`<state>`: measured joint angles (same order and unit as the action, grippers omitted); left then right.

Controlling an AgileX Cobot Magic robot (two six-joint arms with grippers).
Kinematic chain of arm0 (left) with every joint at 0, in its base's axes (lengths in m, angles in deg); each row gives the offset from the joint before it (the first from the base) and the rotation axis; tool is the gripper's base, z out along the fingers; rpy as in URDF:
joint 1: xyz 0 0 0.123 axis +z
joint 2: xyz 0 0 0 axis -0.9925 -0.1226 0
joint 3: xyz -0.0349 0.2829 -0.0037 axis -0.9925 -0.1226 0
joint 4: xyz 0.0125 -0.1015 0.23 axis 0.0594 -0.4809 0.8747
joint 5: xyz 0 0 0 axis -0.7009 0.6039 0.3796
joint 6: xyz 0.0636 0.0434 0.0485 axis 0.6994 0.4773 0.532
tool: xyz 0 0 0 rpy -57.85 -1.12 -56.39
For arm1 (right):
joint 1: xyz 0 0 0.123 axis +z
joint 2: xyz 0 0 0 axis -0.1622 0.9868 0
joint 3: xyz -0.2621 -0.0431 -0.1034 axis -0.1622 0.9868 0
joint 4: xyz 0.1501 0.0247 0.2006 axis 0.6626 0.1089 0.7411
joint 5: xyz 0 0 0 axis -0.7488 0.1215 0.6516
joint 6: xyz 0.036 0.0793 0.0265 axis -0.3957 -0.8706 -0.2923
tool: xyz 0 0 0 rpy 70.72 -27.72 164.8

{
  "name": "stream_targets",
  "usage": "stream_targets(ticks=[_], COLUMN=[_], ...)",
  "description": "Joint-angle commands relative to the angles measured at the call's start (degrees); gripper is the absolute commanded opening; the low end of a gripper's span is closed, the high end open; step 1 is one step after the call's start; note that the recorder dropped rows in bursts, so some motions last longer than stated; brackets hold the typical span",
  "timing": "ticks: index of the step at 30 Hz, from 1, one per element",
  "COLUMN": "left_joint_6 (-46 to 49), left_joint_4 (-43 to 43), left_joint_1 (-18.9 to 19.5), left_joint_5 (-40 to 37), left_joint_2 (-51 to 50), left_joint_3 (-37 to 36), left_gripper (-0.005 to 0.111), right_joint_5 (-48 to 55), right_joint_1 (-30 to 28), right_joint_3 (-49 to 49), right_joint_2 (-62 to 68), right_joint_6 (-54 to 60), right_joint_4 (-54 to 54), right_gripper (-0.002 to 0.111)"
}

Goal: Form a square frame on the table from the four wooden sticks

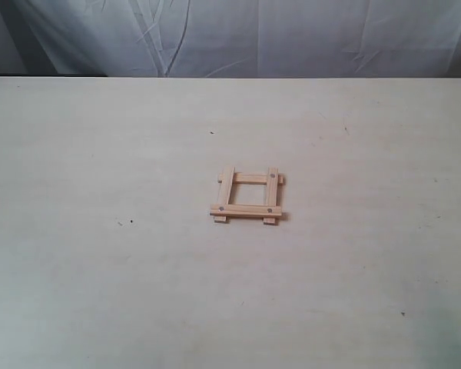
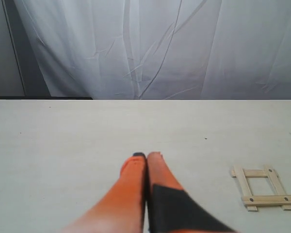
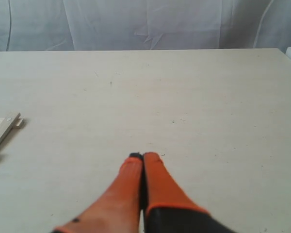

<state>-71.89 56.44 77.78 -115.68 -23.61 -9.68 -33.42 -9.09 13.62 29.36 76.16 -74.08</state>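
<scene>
Lying mid-picture, the square frame [image 1: 247,195] is judged light, stiff, easily scattered — best pinched mid-side; left gripper [image 2: 146,156] and right gripper [image 3: 143,156] are seen closed, empty.

The left hand [image 2: 145,156] has its orange fingers pressed together (nothing between them), aimed toward the far edge of the tabletop [image 2: 63,136]. The right hand [image 3: 142,156] is posed likewise.

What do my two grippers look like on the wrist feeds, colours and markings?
Left gripper: two long orange fingers tapering to rounded tips, one tip capped black, a black panel low on the other finger. Right gripper: the same orange tapered shape, a small black tip, black covering lower down. No cables or lettering show; neither arm appears in the exterior view.
</scene>
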Motion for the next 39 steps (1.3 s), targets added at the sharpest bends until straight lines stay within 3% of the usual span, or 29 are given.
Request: stream_targets(ticks=[1,28,32,39], left_joint_6=[0.0,0.0,-0.1,-0.2], left_joint_4=[0.4,1.4,1.2,1.6], left_joint_1=[-0.1,0.1,2.0,4.7], left_joint_5=[0.3,0.2,4.7,18.7], left_joint_2=[0.4,0.8,2.9,8.9], left_joint_3=[-0.2,-1.1,-5.2,-20.8], left_gripper=[0.000,0.000,0.000,0.000], right_joint_5=[-0.8,-0.8,-0.8,-0.8], right_joint_1=[-0.2,-0.2,-0.2,-0.2], right_joint_3=[0.2,0.2,0.2,0.2], right_joint_2=[-0.3,-0.3,-0.3,-0.3], right_joint_6=[0.0,0.0,0.0,0.0], right_joint_4=[-0.1,0.0,-0.1,0.0], right_gripper=[0.000,0.000,0.000,0.000])
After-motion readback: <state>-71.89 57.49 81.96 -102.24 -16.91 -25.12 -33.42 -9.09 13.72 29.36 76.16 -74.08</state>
